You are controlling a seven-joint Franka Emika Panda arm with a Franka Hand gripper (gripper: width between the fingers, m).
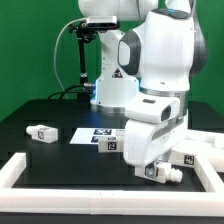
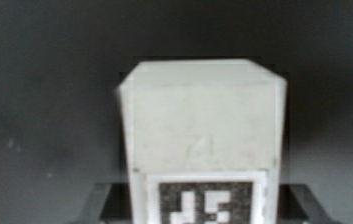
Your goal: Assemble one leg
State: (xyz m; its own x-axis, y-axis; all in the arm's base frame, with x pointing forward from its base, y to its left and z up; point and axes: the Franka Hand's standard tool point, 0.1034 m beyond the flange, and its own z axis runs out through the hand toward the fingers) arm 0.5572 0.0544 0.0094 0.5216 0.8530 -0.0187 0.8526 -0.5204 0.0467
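Gripper [image 1: 156, 170] low at the exterior view's near right | seemingly closed on the leg [image 2: 199, 110], gripped at its tagged end | long axis level, peg end toward that view's right | white panel [image 1: 205, 172] just beside
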